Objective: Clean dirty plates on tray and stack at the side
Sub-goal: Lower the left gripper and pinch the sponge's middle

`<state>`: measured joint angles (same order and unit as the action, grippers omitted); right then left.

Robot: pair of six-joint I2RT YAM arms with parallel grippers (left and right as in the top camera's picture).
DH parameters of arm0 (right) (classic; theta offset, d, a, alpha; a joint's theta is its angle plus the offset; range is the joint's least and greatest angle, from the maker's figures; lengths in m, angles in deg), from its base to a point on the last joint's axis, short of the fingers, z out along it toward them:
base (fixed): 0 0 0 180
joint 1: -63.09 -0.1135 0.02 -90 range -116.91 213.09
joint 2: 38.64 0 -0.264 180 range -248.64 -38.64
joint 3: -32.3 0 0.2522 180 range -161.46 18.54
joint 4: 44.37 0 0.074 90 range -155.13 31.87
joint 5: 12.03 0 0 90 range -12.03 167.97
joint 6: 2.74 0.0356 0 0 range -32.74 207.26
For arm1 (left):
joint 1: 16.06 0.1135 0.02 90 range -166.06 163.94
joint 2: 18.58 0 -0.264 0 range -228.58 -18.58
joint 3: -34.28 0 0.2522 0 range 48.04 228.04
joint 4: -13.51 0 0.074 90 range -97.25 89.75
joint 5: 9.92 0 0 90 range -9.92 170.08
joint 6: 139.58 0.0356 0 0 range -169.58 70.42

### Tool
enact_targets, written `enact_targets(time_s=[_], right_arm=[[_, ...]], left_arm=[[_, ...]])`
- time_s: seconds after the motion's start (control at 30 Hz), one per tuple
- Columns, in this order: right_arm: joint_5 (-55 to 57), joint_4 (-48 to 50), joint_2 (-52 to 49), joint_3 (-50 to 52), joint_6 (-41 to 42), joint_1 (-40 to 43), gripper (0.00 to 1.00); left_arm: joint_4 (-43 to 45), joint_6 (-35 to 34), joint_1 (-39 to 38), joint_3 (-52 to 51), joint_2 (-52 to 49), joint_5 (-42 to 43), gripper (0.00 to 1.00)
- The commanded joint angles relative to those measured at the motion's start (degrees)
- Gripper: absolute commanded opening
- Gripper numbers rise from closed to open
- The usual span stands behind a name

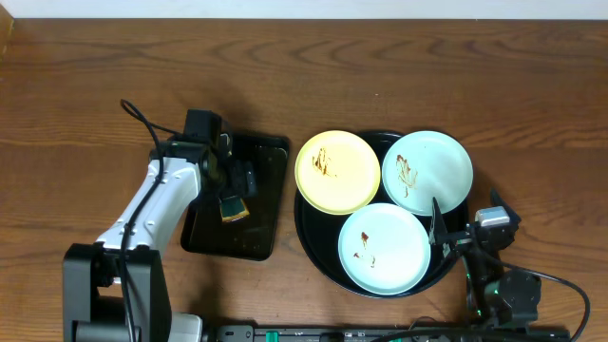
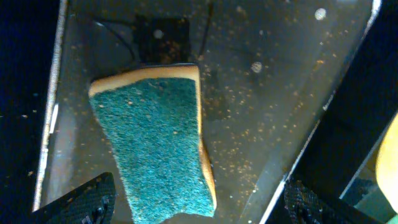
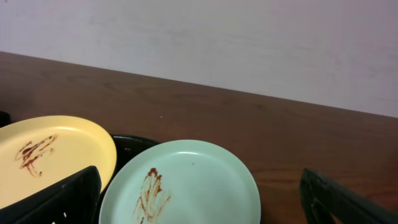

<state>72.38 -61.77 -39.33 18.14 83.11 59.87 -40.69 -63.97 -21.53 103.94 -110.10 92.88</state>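
Three smeared plates lie on the round black tray (image 1: 313,233): a pale yellow plate (image 1: 337,171) at its upper left, a mint plate (image 1: 427,171) at its upper right, and a mint plate (image 1: 384,249) at the front. The yellow plate (image 3: 43,155) and the upper-right mint plate (image 3: 186,186) also show in the right wrist view. My left gripper (image 2: 199,205) is open just above a green-and-yellow sponge (image 2: 155,137), its fingers either side of it. My right gripper (image 3: 199,205) is open and empty at the tray's right edge (image 1: 446,233).
The sponge (image 1: 234,207) lies in a small rectangular black tray (image 1: 256,228) left of the round tray. The rectangular tray's floor (image 2: 273,93) is speckled with crumbs. Bare wooden table (image 1: 380,66) lies behind both trays.
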Motion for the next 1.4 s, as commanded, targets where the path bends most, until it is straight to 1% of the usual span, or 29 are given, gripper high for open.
enact_targets(time_s=[0.0,0.17,0.4,0.43,0.53,0.67,0.73,0.8,0.87,0.9,0.97,1.0,1.03,1.07,1.1,1.33,1.37], right_arm=[[-0.46,-0.22,0.31,0.09,0.70,0.74,0.99],[-0.46,-0.22,0.31,0.09,0.70,0.74,0.99],[-0.44,-0.22,0.31,0.09,0.70,0.74,0.99],[-0.46,-0.22,0.31,0.09,0.70,0.74,0.99],[-0.46,-0.22,0.31,0.09,0.70,0.74,0.99],[-0.44,-0.20,0.31,0.09,0.70,0.74,0.99],[-0.46,-0.22,0.31,0.09,0.70,0.74,0.99],[-0.46,-0.22,0.31,0.09,0.70,0.74,0.99],[-0.46,-0.22,0.31,0.09,0.70,0.74,0.99],[-0.46,-0.22,0.31,0.09,0.70,0.74,0.99],[-0.44,-0.22,0.31,0.09,0.70,0.74,0.99],[-0.46,-0.22,0.31,0.09,0.70,0.74,0.99],[-0.46,-0.22,0.31,0.09,0.70,0.74,0.99],[-0.46,-0.22,0.31,0.09,0.70,0.74,0.99],[-0.46,-0.22,0.31,0.09,0.70,0.74,0.99],[-0.46,-0.22,0.31,0.09,0.70,0.74,0.99],[-0.44,-0.22,0.31,0.09,0.70,0.74,0.99]], left_arm=[[0.70,-1.97,0.04,-0.33,-1.66,-4.50,0.87],[5.09,-0.28,0.04,-0.33,-3.78,-4.70,0.90],[11.15,-0.33,0.04,-0.33,-6.56,-4.70,0.90],[11.52,-0.33,0.04,-0.33,-6.95,-4.70,0.88],[11.85,-0.59,0.04,-0.33,-7.80,-4.72,0.76],[11.89,-0.57,0.04,-0.33,-8.26,-4.96,0.68],[12.04,-0.57,0.04,-0.33,-8.35,-4.92,0.62],[12.09,-0.59,0.02,-0.33,-8.35,-4.92,0.50],[12.09,-0.72,0.04,-0.33,-8.35,-4.92,0.33],[12.07,-0.72,0.04,-0.33,-8.35,-4.92,0.29],[12.09,-0.72,0.02,-0.33,-8.35,-4.90,0.24],[12.07,-0.72,0.02,-0.33,-8.35,-4.92,0.19],[12.07,-0.72,0.02,-0.33,-8.35,-4.92,0.19],[12.07,-0.72,0.02,-0.33,-8.35,-4.92,0.12],[12.09,-0.72,0.02,-0.33,-8.35,-4.92,0.08],[12.70,-0.74,0.02,-0.26,-8.35,-4.90,0.08],[12.61,-0.76,0.02,-0.07,-8.35,-4.81,0.12]])
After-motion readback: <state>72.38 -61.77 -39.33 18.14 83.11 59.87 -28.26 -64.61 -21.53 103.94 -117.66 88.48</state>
